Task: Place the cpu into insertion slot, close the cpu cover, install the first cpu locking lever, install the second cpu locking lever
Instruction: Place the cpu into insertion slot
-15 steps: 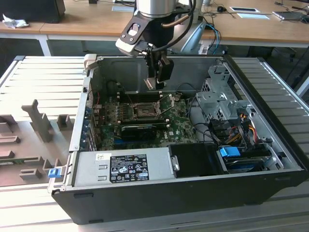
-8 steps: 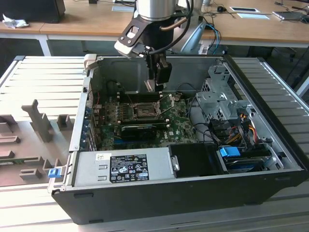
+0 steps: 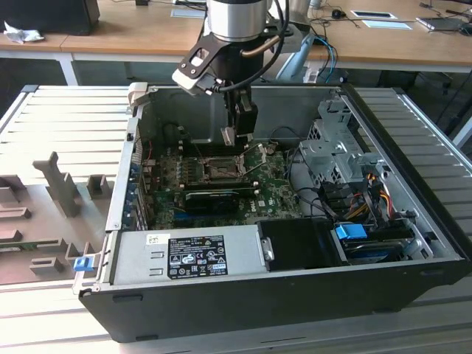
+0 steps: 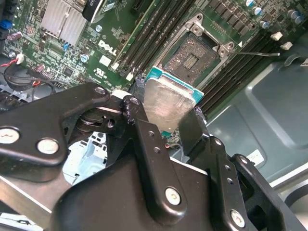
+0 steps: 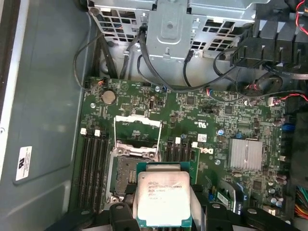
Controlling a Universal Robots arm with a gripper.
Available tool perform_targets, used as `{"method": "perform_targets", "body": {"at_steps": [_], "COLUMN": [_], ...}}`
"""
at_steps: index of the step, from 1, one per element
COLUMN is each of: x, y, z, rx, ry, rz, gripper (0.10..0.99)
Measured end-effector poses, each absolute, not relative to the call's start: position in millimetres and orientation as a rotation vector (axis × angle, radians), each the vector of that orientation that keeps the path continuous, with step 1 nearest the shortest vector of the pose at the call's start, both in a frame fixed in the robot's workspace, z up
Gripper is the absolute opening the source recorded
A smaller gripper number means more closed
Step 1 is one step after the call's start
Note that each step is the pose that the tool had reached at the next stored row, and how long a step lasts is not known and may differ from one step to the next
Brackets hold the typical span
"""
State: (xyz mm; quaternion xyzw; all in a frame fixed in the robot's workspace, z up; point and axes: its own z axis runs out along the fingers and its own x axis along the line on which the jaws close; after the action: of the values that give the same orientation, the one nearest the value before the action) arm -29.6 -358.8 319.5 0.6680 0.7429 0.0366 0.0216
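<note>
Fingers: The fingers [image 4: 144, 132] were closed on the cpu. In the second wrist view, 1 black finger was pressed on each of 2 opposite sides of it.
Cpu: The cpu [image 4: 168, 101] was held up in the air, just above the motherboard. Its silver top was turned to the wrist cameras, and a green edge was seen around that top. It was not yet set into the slot.
Insertion slot: The insertion slot [image 4: 191, 55] was seen on the motherboard, close under the cpu. Its dark pin field was left bare. In the first wrist view, part of the slot was hidden by the cpu.
Cpu cover: The cpu cover [image 5: 137, 120] was lifted open and stood up from 1 side of the slot.
Thin metal rod: A thin metal rod [image 4: 260, 54] was seen swung out beside the slot.
Motherboard: The green motherboard [image 5: 192, 115] was laid flat on the floor of the computer case [image 3: 413, 243].
Arm: In the exterior view, the arm [image 3: 234, 18] was reached down into the open case from above.
Silver ribbed block: A silver ribbed block [image 5: 245, 154] was fixed on the motherboard, near the slot but apart from it.
Grey box: A grey box [image 3: 188, 254] with a label was set along the near wall of the case.
Tabletop: The case was placed on a grey ribbed tabletop [image 3: 66, 110].
</note>
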Motion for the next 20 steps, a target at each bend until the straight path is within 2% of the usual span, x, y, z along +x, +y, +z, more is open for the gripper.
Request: {"method": "perform_targets", "body": {"at_steps": [20], "x": [-29.7], "y": [-358.8], "z": [299.9], "rx": [2.071], "ry": [2.302], "rz": [0.113], "gripper": [0.525]}}
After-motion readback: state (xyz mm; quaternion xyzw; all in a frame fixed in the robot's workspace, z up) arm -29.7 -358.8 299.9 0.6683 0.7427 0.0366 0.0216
